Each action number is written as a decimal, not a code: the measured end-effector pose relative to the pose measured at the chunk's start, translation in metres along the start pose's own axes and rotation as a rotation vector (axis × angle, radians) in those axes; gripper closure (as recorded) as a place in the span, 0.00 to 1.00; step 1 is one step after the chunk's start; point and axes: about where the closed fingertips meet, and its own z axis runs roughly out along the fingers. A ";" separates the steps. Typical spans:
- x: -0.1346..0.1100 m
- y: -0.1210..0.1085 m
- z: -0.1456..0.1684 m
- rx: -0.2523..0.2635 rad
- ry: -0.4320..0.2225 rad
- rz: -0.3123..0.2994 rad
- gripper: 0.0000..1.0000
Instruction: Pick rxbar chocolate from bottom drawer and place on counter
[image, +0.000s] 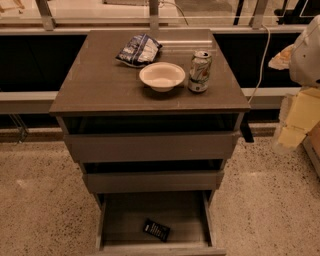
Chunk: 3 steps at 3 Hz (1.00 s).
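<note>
The rxbar chocolate is a small flat black bar with white print. It lies on the floor of the bottom drawer, near its front. The drawer is pulled open at the foot of the cabinet. The counter is the grey-brown top of the cabinet. My gripper is a pale yellowish part under a white arm at the right edge of the view. It hangs beside the cabinet above the height of the counter, well above and to the right of the bar, and touches nothing.
On the counter stand a white bowl, a drink can to its right and a blue-and-white chip bag behind them. The two upper drawers stand slightly open. Speckled floor surrounds the cabinet. A railing runs behind it.
</note>
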 end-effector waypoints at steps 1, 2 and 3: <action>0.000 0.000 0.001 0.001 -0.001 0.001 0.00; 0.000 0.007 0.024 0.032 -0.034 0.022 0.00; 0.002 0.045 0.070 0.008 -0.133 0.053 0.00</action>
